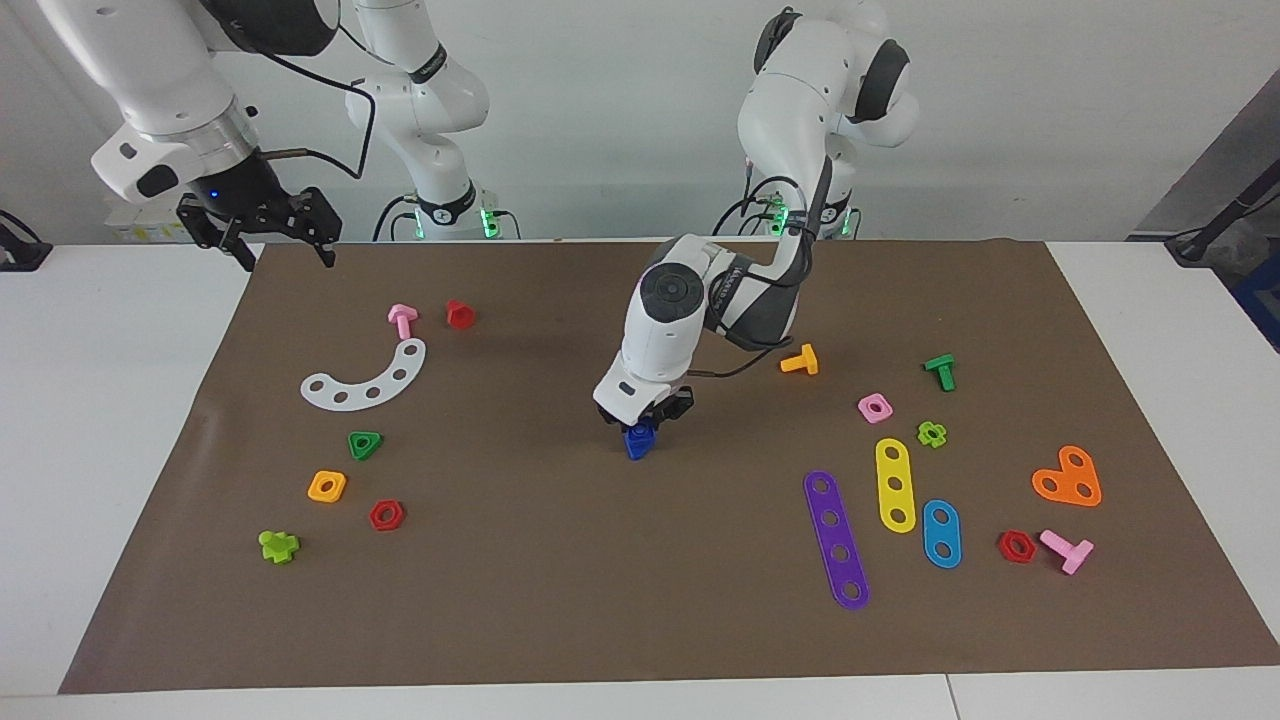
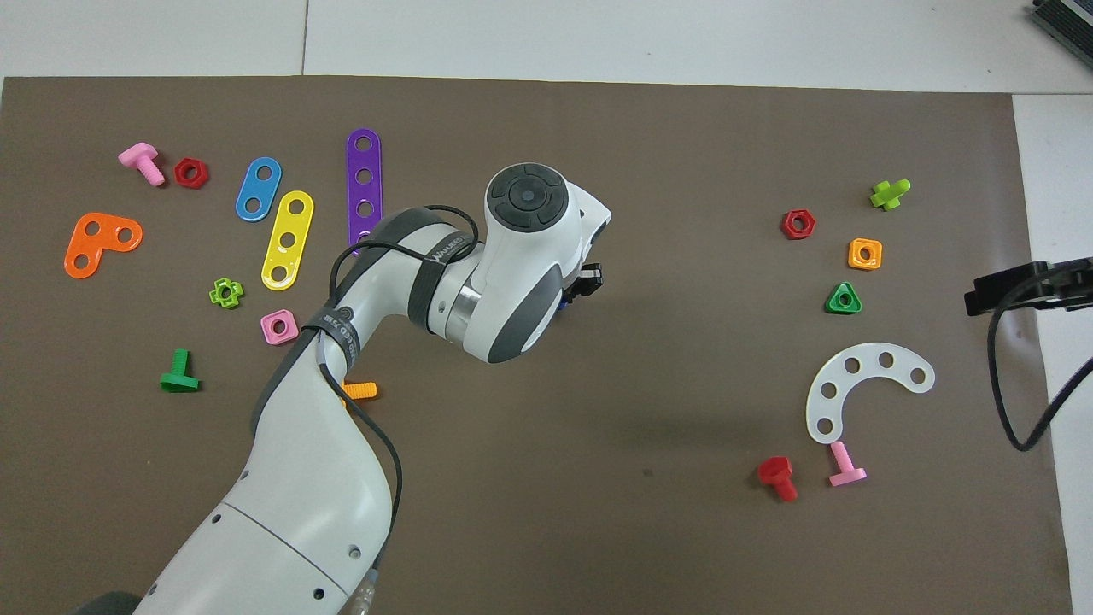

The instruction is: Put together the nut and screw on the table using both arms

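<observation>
From the facing view, I am reaching my left arm out to the middle of the bench (image 1: 120, 420). I am keeping my left claw (image 1: 648, 418) low over the brown mat (image 1: 560, 580). Its fingers are closing on a dark-blue piece (image 1: 638, 441), which is hanging just under them at the mat's surface. I cannot tell whether it is pressing on the mat. I also cannot tell whether it is the screw alone or the screw with the nut on it; I am seeing only one blue lump. An orange screw (image 1: 800, 360) is lying nearer to the robots, toward my left arm's end of the bench. A pink square nut (image 1: 875, 407) is lying close to it. My right arm is waiting, and I am holding my right claw (image 1: 268, 232) high over the mat's edge at its own end, with the fingers spread apart and gripping nothing. A white curved strip (image 1: 365, 380), a green triangular nut (image 1: 365, 445) and an orange square nut (image 1: 327, 486) are lying toward that end.

From the overhead view, my left wrist is covering most of the left claw (image 2: 587, 282). Only a sliver of the dark-blue piece (image 2: 564, 301) is showing beside it, near the mat's (image 2: 649, 410) centre. The right claw (image 2: 1029, 286) is showing as a black bar over the border between mat and bare bench (image 2: 1050, 154). The green triangular nut (image 2: 844, 299) is lying near it.
</observation>
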Robot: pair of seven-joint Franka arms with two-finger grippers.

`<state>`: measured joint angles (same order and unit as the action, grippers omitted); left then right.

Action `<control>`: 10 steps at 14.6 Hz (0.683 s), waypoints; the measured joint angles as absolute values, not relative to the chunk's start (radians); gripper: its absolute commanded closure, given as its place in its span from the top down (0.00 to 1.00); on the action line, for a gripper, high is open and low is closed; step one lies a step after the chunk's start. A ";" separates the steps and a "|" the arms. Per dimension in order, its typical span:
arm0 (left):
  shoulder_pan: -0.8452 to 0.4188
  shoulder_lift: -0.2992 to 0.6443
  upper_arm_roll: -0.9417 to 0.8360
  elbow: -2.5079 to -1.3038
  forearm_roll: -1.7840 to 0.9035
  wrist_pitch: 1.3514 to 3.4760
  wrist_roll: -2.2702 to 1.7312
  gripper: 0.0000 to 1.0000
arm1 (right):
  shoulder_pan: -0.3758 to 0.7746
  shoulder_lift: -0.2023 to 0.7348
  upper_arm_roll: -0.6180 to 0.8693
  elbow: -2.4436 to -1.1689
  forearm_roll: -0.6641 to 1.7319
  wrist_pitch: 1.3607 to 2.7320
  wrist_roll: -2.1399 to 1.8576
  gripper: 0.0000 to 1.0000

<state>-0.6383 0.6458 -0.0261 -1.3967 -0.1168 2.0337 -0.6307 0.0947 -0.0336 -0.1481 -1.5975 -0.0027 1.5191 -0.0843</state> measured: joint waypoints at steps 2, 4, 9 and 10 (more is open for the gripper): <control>-0.638 0.646 -0.026 -1.416 -0.117 2.051 -0.631 0.01 | 0.095 -0.034 -0.148 -1.598 -0.003 1.519 -0.084 1.00; -0.638 0.646 -0.026 -1.425 -0.116 2.064 -0.631 0.04 | 0.095 -0.034 -0.148 -1.598 -0.003 1.519 -0.084 1.00; -0.638 0.646 -0.026 -1.445 -0.114 2.089 -0.631 0.94 | 0.095 -0.034 -0.148 -1.598 -0.003 1.519 -0.084 1.00; -0.638 0.646 -0.026 -1.445 -0.113 2.090 -0.631 1.00 | 0.095 -0.034 -0.148 -1.598 -0.003 1.519 -0.084 1.00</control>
<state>-0.6383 0.6457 -0.0260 -1.4450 -0.1133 2.0897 -0.6307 0.0947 -0.0336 -0.1481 -1.5975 -0.0027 1.5191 -0.0843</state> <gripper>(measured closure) 0.357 0.000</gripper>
